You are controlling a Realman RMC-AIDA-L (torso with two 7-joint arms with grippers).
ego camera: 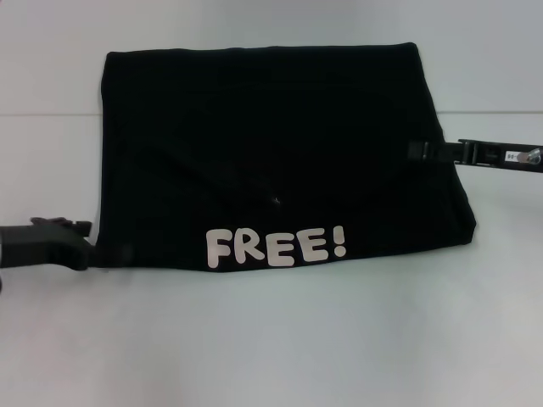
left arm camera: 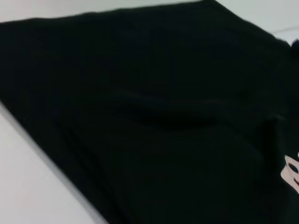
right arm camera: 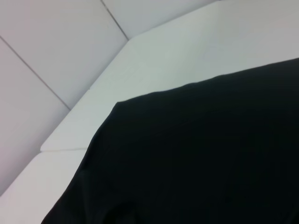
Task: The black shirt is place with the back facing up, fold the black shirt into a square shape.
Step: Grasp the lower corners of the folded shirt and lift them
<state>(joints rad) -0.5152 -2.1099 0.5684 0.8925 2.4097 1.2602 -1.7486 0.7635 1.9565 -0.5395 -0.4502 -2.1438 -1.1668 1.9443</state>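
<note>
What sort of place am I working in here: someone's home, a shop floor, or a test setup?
Most likely a lab or test bench. The black shirt lies on a plain white table, with bare pale panelled walls behind. The left gripper and right gripper sit at the shirt's edges.

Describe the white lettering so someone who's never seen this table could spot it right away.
On the white table lies a folded black shirt. Along its near edge, between the left gripper and right gripper, white block letters spell FREE!, the only print on the shirt.

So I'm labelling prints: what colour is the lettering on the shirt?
White, on the black shirt; the lettering shows best in the head view.
</note>
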